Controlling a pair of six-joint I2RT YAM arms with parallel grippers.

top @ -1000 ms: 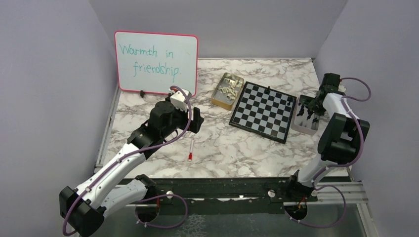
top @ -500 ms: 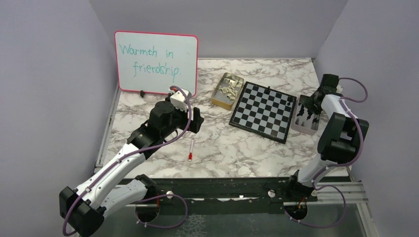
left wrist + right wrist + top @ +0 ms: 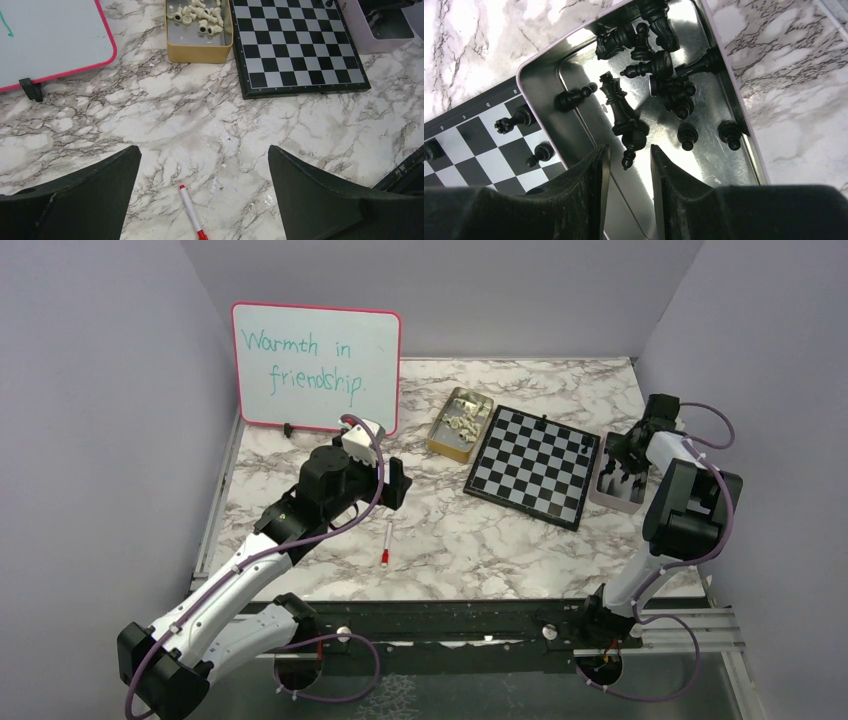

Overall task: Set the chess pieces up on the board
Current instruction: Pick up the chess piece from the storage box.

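The board [image 3: 535,465] lies at the middle right of the table, with a few black chess pieces [image 3: 516,120] standing along its far edge. Many more black pieces [image 3: 659,75] lie jumbled in a silver tin [image 3: 724,170] just right of the board. My right gripper [image 3: 626,150] hangs low over this tin, open by a narrow gap. A black piece [image 3: 626,161] sits at the mouth of that gap, touched by neither finger. The cream pieces [image 3: 200,15] lie in a gold tin [image 3: 200,52] left of the board. My left gripper [image 3: 205,150] is wide open and empty above bare marble.
A pink-framed whiteboard [image 3: 315,365] stands at the back left. A red-and-white pen [image 3: 192,215] lies on the marble below my left gripper. Lilac walls close in the table on three sides. The right arm's elbow [image 3: 690,515] rises near the table's right edge.
My right gripper's jaws have parted a little and it has shifted slightly over the silver tin. The left arm has hardly moved.
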